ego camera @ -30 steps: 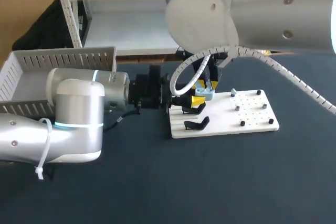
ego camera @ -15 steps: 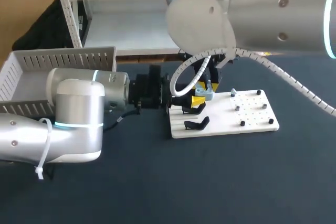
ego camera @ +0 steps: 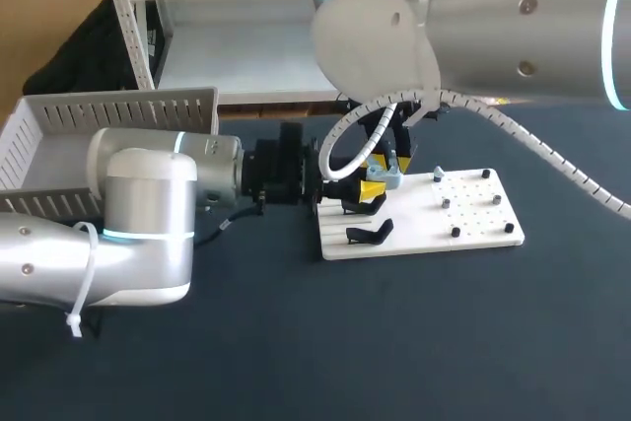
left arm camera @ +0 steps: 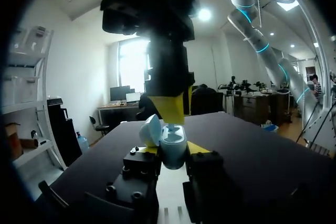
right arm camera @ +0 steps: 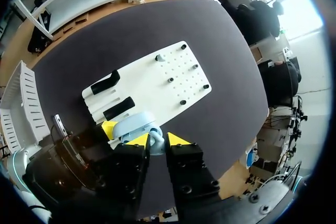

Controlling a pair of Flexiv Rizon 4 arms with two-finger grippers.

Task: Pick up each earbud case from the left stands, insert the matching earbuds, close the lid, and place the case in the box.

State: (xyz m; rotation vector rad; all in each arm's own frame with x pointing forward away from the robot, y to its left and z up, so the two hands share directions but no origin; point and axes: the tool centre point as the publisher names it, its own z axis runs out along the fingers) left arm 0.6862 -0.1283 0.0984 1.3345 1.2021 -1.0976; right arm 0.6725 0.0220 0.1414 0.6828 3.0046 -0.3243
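Observation:
My left gripper reaches in level from the left and is shut on a light blue earbud case, held just above the white stand board. Seen in the left wrist view, the case sits between my yellow tips with its lid swung open. My right gripper hangs straight down over the case, shut on a small light blue earbud at the case's opening. A second pale earbud rests on a peg of the board.
Two black stands stand on the board's left part, and several black pegs dot its right part. A white slatted box sits at the far left of the dark table. My left arm's body fills the near left.
The right arm has shifted very slightly over the case. The left arm and the case have kept still.

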